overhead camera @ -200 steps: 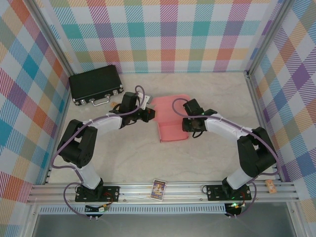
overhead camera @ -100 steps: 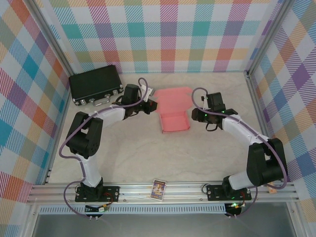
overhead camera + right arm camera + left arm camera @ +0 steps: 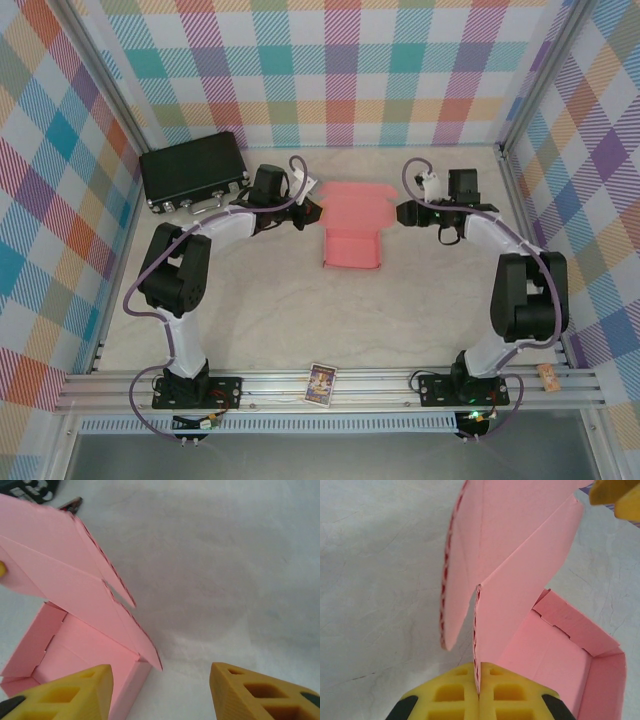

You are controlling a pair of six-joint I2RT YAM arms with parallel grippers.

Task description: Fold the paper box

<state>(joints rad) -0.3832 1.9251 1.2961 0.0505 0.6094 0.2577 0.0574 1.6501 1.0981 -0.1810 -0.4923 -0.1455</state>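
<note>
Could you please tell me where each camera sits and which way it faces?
Top external: above and behind the robot, looking down at the left gripper, right gripper and paper box.
Left wrist: looks along the left gripper, shut on a box flap.
Right wrist: looks past the open right gripper toward the box.
Shared: the paper box.

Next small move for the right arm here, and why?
Probably ease the open, empty right hand toward the near side flap on the raised lid of the salmon-pink cardboard box. The left hand is shut on the lid's other side and the tray is already formed, so the flaps seem next.
</note>
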